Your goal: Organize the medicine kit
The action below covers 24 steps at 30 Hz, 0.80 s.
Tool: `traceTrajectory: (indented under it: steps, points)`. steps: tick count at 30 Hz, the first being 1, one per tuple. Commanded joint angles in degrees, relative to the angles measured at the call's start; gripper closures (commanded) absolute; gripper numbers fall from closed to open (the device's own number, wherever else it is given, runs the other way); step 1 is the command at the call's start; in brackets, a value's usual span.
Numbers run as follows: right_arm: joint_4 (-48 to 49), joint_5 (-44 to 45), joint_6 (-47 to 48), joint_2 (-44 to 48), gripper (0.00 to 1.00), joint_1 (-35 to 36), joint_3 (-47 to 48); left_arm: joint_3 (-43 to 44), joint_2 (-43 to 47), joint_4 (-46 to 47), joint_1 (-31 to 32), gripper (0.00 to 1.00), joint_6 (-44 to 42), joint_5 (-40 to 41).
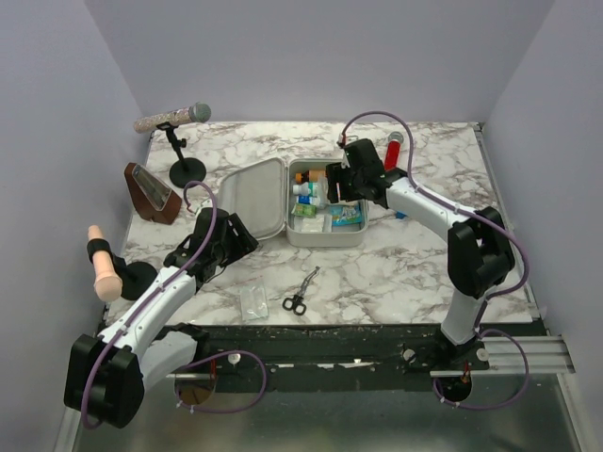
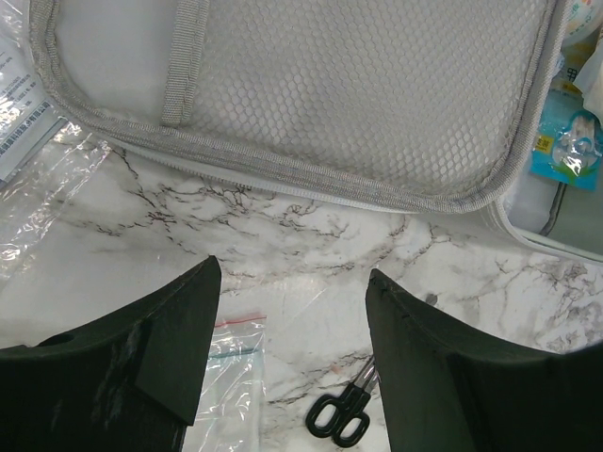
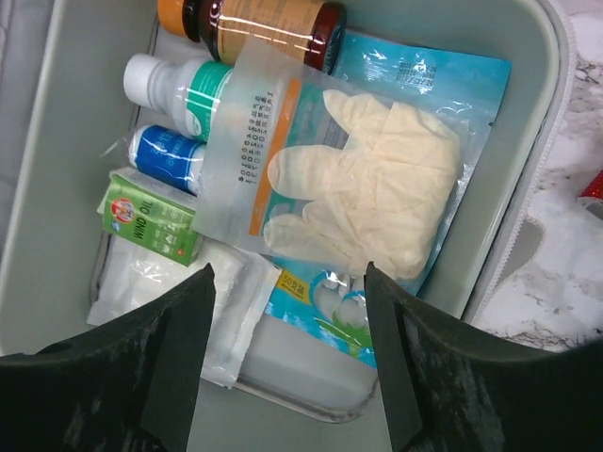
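A white marble-patterned tabletop (image 1: 396,273) with dark grey veins fills the middle. Behind its far edge rises a plain pale lavender back wall (image 1: 320,56). Matching side walls (image 1: 57,141) close in at its left and right. Along its near edge runs a dark metal frame (image 1: 330,344), and just beyond that lies a dull grey metal surface (image 1: 377,424). The light is soft and even.

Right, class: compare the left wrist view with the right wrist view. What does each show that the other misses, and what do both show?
Left wrist only: the lid's mesh pocket, black-handled scissors and a clear zip bag. Right wrist only: a glove packet, bottles and a green box. Both: the open medicine kit and the marble table.
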State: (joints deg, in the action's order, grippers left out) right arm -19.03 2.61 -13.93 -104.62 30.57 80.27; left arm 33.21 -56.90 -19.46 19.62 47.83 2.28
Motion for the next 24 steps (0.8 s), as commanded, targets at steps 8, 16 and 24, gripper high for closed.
traceTrajectory:
  steps: [8,16,24]
  points:
    - [-0.31,13.55,13.31,-0.85,0.22,5.2,-2.74,0.45,0.57,-0.23,-0.02,0.27,-0.55,-0.7]
    - [-0.48,18.3,17.1,-4.27,0.19,6.7,-2.41,0.45,-0.58,0.74,-0.02,0.27,-0.55,-1.67]
    - [-2.07,22.96,17.19,-10.52,0.2,6.87,3.84,0.36,-0.58,-0.05,-0.02,0.27,-0.73,-1.32]
